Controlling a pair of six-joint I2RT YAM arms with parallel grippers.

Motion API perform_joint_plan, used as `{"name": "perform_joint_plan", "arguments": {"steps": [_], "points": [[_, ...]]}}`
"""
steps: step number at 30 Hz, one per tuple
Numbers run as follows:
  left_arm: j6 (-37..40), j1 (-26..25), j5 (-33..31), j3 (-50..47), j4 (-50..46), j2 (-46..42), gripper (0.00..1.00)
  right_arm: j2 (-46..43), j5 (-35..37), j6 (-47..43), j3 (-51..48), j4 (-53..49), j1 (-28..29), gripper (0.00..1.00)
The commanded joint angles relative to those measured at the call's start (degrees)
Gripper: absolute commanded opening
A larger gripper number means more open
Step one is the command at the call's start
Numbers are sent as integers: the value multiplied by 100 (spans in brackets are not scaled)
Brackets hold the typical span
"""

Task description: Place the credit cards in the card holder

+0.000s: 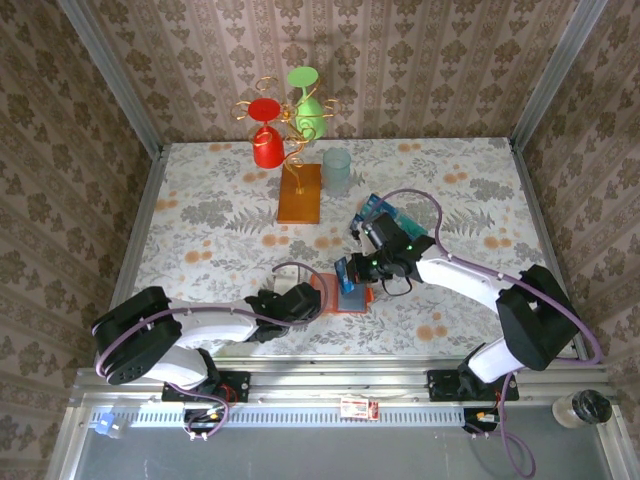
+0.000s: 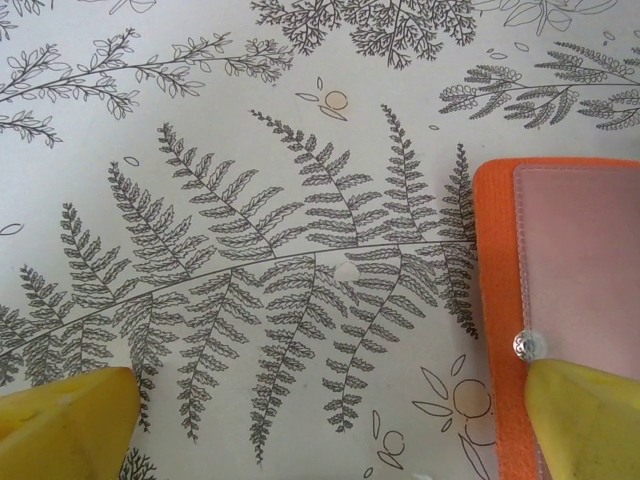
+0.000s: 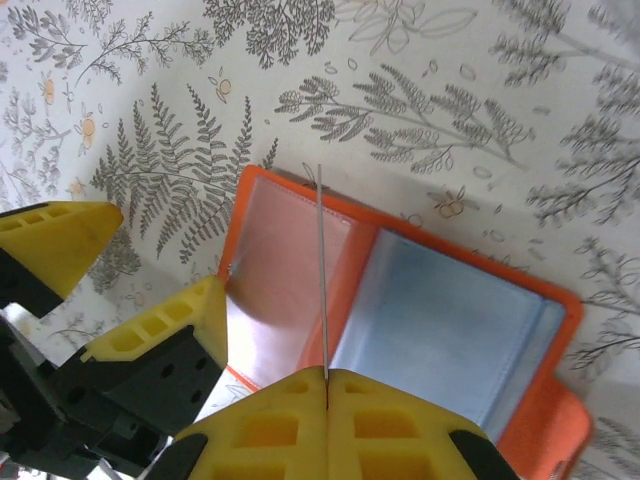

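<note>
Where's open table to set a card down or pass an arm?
Bare cloth lies left of the stand base, out to the left edge, and right of the tumbler, in the far corner. Crowded: card holder, left gripper, right gripper, card stack.

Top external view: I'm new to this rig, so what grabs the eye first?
The red cup and green cup on the gold wire stand at the back stand out. Near the centre front, the right end effector pinches a blue credit card over the open orange card holder.
</note>
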Motion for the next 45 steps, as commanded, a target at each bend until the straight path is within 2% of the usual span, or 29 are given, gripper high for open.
{"name": "perform_joint_plan", "arguments": {"steps": [1,8,24,37,45], "points": [[-17,-15,-142,-63,-193,-91,100,-50,-361,551,-200,617,-17,0],[-19,-24,-134,-72,-204,-107,100,199,-526,678,-413,979,-8,0],[233,-41,-204,129,-446,-534,100,641,-565,638,-508,1103,-17,0],[765,45,62,414,-158,27,100,652,-674,585,-583,1185,-26,0],[655,47,42,399,-268,288,100,346,-828,657,-705,1375,-86,0]]}}
